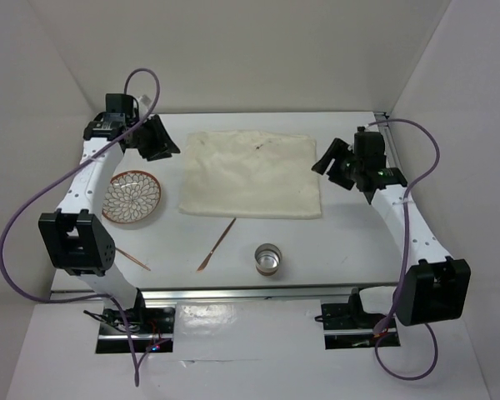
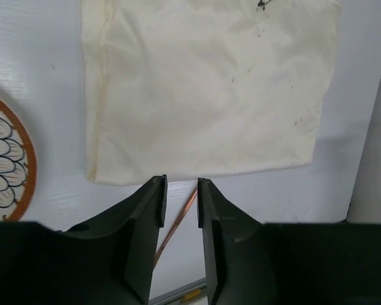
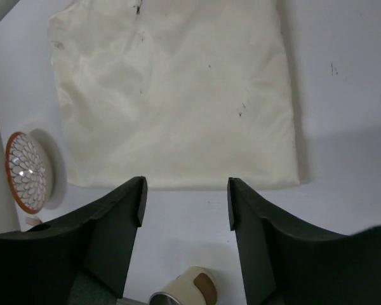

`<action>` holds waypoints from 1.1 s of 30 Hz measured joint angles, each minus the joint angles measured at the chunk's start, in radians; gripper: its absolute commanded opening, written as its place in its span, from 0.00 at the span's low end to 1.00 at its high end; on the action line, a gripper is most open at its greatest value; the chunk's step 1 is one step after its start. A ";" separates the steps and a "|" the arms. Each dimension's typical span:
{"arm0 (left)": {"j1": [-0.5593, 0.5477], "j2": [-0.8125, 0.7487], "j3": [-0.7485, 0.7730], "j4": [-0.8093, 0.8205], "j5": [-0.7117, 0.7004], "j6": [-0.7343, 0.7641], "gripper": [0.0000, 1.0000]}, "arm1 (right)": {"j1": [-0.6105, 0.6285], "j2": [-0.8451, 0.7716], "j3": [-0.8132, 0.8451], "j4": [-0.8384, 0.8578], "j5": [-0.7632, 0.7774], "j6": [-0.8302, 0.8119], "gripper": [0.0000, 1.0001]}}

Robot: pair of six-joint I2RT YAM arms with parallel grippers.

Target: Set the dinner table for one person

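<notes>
Plainly, the large flat white dinner table (image 1: pixel 350 250) spans the scene, seemingly rigid and heavy (a surface, nothing to grasp); left gripper (image 2: pixel 181 190) gapes narrowly, right gripper (image 3: pixel 185 197) widely, both empty.

Dinner table (image 1: pixel 350 242): plain matte white
Placemat (image 1: pixel 250 175): cream, few dark specks (mostly toward far edge)
Plate (image 1: pixel 132 197), left: orange-brown rim, white petal pattern with dark outlines
Stick (image 1: pixel 217 244): copper-brown; second stick (image 1: pixel 135 259) same
Cup (image 3: pixel 184 283), near: cream wall, brown patch, silver rim
</notes>
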 measured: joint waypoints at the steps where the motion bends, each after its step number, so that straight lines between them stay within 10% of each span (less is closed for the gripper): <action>1: -0.016 -0.003 0.000 0.000 -0.009 0.010 0.34 | 0.000 -0.001 0.010 0.005 0.000 -0.008 0.56; 4: -0.076 0.023 -0.001 -0.008 -0.045 0.023 0.02 | 0.000 0.039 0.034 0.011 -0.017 -0.026 0.21; 8: -0.158 0.121 0.000 -0.032 -0.108 0.042 0.00 | 0.006 0.192 0.085 0.017 -0.044 -0.032 0.00; 17: -0.205 0.275 -0.094 -0.039 -0.261 0.030 0.00 | 0.016 0.498 0.111 0.003 -0.119 -0.067 0.00; 33: -0.189 0.296 -0.266 0.026 -0.338 -0.027 0.00 | 0.034 0.515 -0.061 0.048 -0.151 -0.036 0.00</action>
